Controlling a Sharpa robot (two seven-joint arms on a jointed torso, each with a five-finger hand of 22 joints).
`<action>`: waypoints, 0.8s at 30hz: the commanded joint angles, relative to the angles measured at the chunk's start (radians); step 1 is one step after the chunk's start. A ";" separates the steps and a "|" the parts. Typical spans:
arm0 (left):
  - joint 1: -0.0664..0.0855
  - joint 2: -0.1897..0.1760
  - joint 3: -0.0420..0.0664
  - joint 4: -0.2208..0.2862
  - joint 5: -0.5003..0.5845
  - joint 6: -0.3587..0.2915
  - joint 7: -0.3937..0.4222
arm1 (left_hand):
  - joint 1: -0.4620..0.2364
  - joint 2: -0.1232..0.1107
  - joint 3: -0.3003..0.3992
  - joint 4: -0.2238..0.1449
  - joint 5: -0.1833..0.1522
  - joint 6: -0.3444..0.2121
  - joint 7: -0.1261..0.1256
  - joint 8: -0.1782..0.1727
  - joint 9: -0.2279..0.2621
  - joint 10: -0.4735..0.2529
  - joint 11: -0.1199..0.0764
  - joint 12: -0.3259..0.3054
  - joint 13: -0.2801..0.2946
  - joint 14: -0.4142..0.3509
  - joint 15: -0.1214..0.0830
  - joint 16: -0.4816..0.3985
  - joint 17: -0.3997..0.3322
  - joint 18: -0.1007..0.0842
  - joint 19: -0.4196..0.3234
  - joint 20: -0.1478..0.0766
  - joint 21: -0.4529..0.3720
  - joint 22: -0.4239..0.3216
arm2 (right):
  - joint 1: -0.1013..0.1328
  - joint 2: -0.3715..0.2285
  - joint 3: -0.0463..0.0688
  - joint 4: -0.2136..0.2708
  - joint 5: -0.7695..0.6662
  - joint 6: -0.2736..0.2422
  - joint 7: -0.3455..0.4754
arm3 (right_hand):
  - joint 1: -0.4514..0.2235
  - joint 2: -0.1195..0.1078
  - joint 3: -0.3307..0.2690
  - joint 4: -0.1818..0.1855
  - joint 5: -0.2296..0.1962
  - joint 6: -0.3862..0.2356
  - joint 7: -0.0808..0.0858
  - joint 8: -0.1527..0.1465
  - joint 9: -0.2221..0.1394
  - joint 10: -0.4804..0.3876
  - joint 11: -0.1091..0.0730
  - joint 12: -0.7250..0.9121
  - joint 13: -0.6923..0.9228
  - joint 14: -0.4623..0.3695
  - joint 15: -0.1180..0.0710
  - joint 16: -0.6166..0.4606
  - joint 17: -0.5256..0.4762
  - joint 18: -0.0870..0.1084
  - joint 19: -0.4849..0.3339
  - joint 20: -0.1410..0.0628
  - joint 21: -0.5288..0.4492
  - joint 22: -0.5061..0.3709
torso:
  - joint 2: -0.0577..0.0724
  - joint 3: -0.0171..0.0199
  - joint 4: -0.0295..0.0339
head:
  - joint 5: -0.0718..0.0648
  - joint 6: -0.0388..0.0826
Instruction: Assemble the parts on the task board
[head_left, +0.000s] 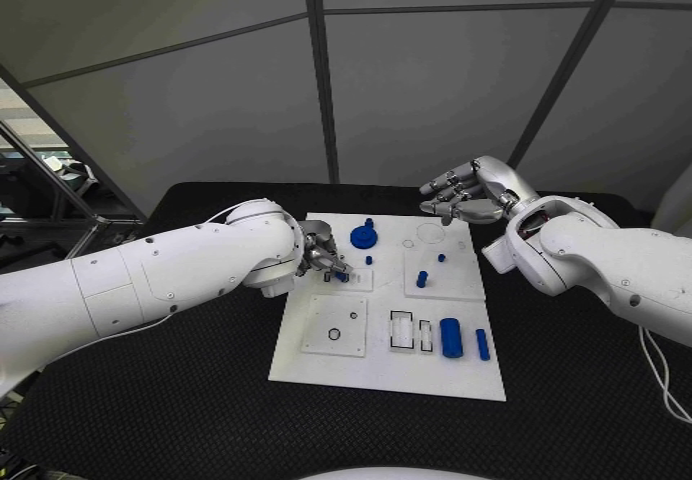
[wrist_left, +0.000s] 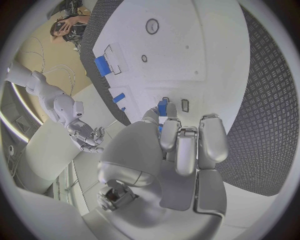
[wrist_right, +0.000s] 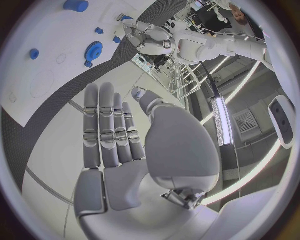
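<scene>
Head view: left robot hand (head_left: 323, 263) pinches a small blue part (wrist_left: 162, 107) over the task board's (head_left: 387, 375) upper left, its long side pointing along the fingers; right robot hand (head_left: 469, 192) hangs spread, holding nothing, past the board's far edge above the desk (head_left: 173, 400).

The task board (head_left: 325, 365) looks smooth matt white plastic, the table (head_left: 173, 400) a rough textured black mat, the left hand (wrist_left: 187, 145) satin silver metal
</scene>
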 joint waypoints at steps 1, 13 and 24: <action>0.000 0.003 0.001 -0.001 -0.036 -0.025 -0.009 | -0.003 0.005 0.115 -0.107 0.004 0.024 -0.016 -0.006 0.000 0.062 -0.047 0.114 0.169 0.101 -0.007 0.004 0.243 -0.048 0.008 -0.001 0.005 0.002 | 0.002 0.000 0.001 0.001 0.006 0.003 0.013 | -0.009 -0.001 -0.002 0.001 -0.004 -0.005 0.000 -0.001 -0.001 -0.010 0.000 0.003 -0.001 -0.009 0.000 0.005 0.001 0.002 0.003 0.002 -0.001 0.001 | 0.000 -0.0001 -0.0002 | -0.002 -0.001; -0.001 0.009 0.001 -0.003 -0.039 -0.007 -0.013 | -0.083 -0.027 0.231 -0.151 0.003 0.036 -0.014 -0.027 0.026 0.065 -0.046 0.110 0.171 0.101 -0.006 0.005 0.243 -0.049 0.010 0.000 0.002 0.008 | 0.002 0.003 0.001 -0.002 0.006 0.004 0.013 | -0.010 -0.001 -0.003 0.002 -0.004 -0.005 0.000 -0.001 -0.001 -0.010 0.000 0.003 -0.001 -0.010 0.000 0.006 0.001 0.002 0.003 0.002 -0.001 0.001 | 0.000 -0.0004 0.0001 | -0.002 -0.003; -0.001 0.015 0.001 -0.014 -0.039 0.022 -0.016 | -0.110 -0.039 0.272 -0.169 -0.005 0.039 -0.013 -0.034 0.036 0.064 -0.045 0.105 0.171 0.103 -0.005 0.008 0.248 -0.048 0.008 0.000 0.000 0.008 | 0.002 0.005 0.001 -0.003 0.006 0.007 0.012 | -0.013 0.000 -0.004 0.003 -0.005 -0.006 0.000 -0.001 -0.001 -0.011 0.000 0.004 -0.002 -0.011 0.001 0.006 0.003 0.002 0.003 0.003 -0.001 0.001 | 0.000 -0.0007 0.0000 | -0.003 -0.006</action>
